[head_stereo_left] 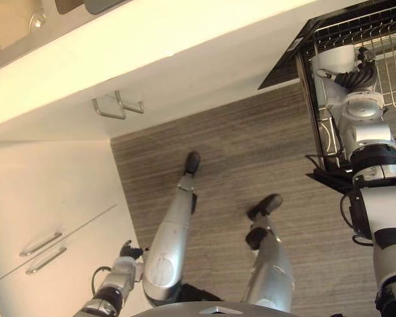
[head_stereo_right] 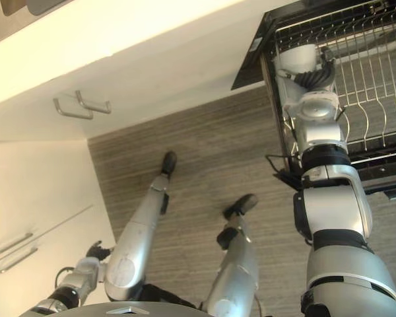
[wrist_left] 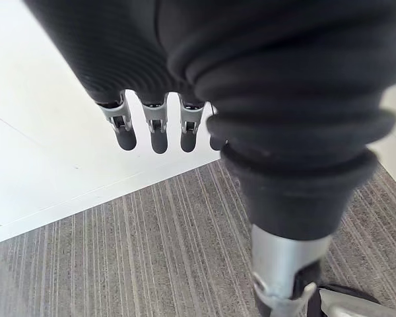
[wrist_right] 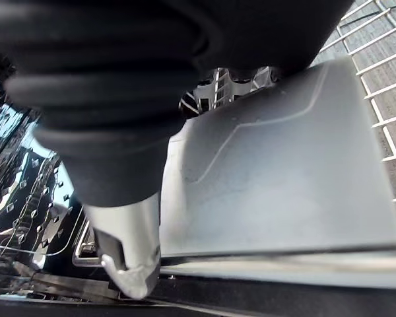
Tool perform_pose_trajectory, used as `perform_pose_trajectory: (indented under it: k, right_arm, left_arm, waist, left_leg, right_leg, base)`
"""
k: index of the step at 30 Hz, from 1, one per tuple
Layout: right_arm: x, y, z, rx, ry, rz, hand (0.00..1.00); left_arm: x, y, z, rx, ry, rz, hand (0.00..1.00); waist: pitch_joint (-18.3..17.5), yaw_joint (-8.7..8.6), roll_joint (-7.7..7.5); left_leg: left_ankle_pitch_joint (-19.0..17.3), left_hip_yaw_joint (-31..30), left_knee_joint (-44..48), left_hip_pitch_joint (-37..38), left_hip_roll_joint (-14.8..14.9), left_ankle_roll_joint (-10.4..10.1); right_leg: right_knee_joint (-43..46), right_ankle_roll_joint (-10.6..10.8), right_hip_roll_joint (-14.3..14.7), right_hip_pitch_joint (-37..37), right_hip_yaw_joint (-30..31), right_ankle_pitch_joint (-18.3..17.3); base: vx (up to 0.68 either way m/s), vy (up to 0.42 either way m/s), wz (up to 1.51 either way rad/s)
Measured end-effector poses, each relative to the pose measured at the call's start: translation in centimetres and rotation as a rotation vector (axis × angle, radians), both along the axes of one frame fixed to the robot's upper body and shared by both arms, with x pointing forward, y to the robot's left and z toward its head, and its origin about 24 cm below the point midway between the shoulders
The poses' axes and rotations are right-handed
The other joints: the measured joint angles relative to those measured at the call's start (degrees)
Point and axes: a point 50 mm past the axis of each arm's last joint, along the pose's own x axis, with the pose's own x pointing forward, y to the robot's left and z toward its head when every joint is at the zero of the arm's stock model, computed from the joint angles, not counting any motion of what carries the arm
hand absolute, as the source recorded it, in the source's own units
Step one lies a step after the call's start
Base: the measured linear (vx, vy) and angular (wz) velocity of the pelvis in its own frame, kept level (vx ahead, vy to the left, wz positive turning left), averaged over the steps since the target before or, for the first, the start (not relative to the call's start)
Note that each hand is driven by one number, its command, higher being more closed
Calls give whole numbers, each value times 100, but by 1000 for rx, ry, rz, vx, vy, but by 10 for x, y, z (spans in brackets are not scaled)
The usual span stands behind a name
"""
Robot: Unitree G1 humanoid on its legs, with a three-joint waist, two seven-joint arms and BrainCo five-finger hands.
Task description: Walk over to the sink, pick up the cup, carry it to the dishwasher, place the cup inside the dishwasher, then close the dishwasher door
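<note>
Floor (head_stereo_left: 251,145) fills most of my feed, grey and striped, spreading out under both arms. Next in size are the white cabinet fronts (head_stereo_left: 46,191), right alongside my left hand (head_stereo_left: 127,251), and above them the pale table edge (head_stereo_left: 158,46) runs well beyond that hand.

Now over to the right: the dishwasher (head_stereo_left: 287,66) shows its dark frame, and its wire rack (head_stereo_left: 389,39) is out over the floor. My right hand (head_stereo_left: 355,78) is reaching into the near corner of that rack, with wire bars on the far side of the hand and past its fingers.

Smaller things now. Two long bar handles (head_stereo_left: 43,246) sit on the drawers, near the left hand but not touching it. Two hooked metal handles (head_stereo_left: 119,105) are farther off, under the table edge.

And there's the cup (head_stereo_left: 336,58), white, at the tip of my right hand and inside the rack's corner. The fingers are on one side, the thumb crosses the other, and the hand is opening round it and letting go. I can't tell whether the cup rests on the wires or is just above them.

The left hand hangs low by the cabinets, its fingers (wrist_left: 158,135) straight and loosely spread, holding nothing.
</note>
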Motion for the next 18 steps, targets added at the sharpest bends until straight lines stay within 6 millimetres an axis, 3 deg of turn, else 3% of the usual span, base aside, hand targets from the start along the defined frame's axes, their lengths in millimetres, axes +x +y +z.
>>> perform_pose_trajectory:
  k: [7, 11, 14, 18]
  right_arm:
    - [2, 12, 2, 63, -102, 24, 0]
    - [-2, 24, 9, 99, -233, 72, 0]
    - [-6, 36, -8, 155, -257, 118, 0]
    - [-18, 45, -50, 307, -238, 187, 0]
  left_arm:
    - [-1, 0, -1, 1, -1, 2, 0]
    - [-11, 4, -4, -1, 17, 19, 0]
    - [-24, 7, -8, -17, 39, 54, 0]
    - [-47, 14, -15, -70, 125, 101, 0]
  waist:
    - [-20, -33, 30]
    - [-21, -245, 32]
    - [-16, -487, 22]
    - [-12, -835, -138]
  left_leg:
    - [-16, -32, -33, 457, -31, -13]
    - [27, 76, -267, 872, -56, 2]
    - [62, 213, -493, 1339, -64, 12]
    - [188, 394, -1003, 2046, -53, -30]
  right_leg:
    - [383, 0, -114, 316, 1, -294]
    - [529, 19, -210, 547, 41, -414]
    - [581, 44, -273, 818, 125, -493]
    - [520, 90, -269, 1219, 236, -570]
  base:
    - [1, -15, 6]
    - [-10, -13, 3]
    - [16, -23, -10]
    - [51, -27, -17]
